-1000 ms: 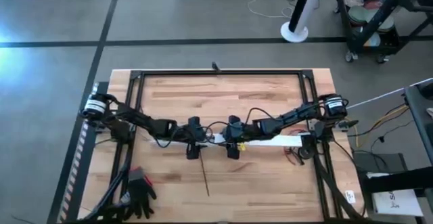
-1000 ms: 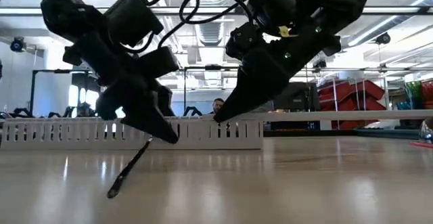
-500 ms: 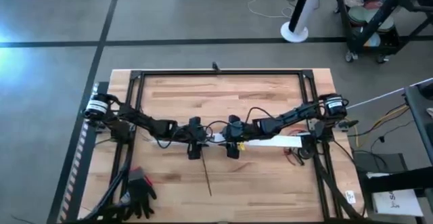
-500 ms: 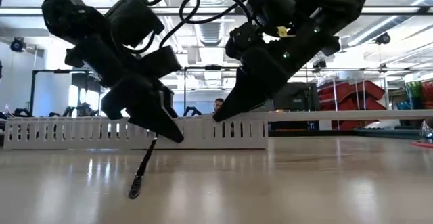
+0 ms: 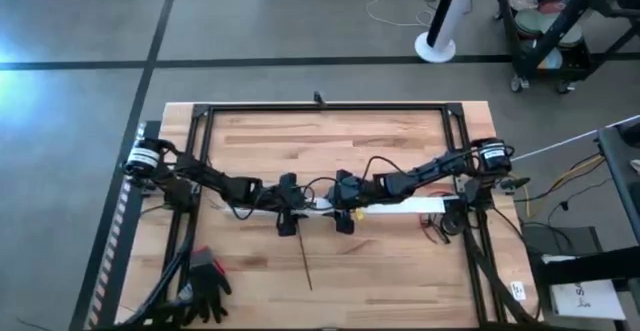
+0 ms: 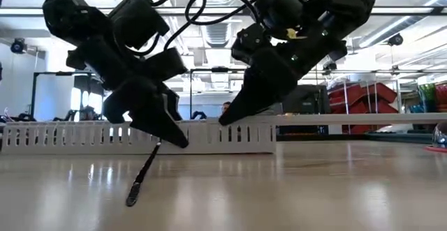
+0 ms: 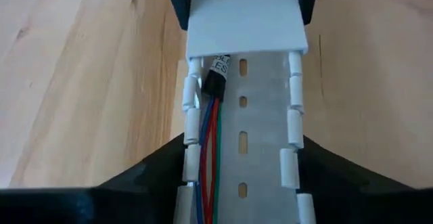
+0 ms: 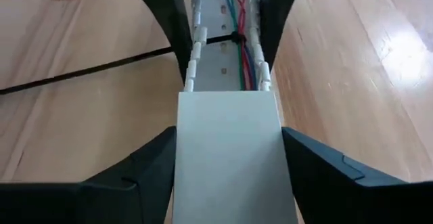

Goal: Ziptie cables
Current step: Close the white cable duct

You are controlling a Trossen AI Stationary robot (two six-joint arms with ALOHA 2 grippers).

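Swinging a little since half a second ago, the dark strip's (image 6: 143, 172) lower end sits slightly farther left in the low view. Its tip touches the counter (image 5: 400, 141) and its top is at the left gripper (image 7: 241, 149). Both arms have hardly shifted.

One wooden counter carries everything. Two arms meet at its middle, the left arm (image 5: 215, 184) coming from the left edge and the right arm (image 5: 425, 174) from the right.

One white slotted duct (image 7: 260, 149) runs along the line between them. The left fingers (image 7: 149, 176) are narrow, pressed against its two sides. One flat white lid (image 8: 229, 149) lies over the duct's other stretch, and the right gripper (image 8: 229, 132) clamps it from both sides.

One black glove (image 5: 205, 281) lies at the counter's near left corner.

The cables (image 7: 211, 156) lie inside the duct along one wall. They are one thin bundle of red, green and blue wires running side by side. They end in one small black plug (image 7: 215, 82) with a white label, just short of the lid's edge. One thin black tie (image 8: 237, 38) crosses the bundle farther along.
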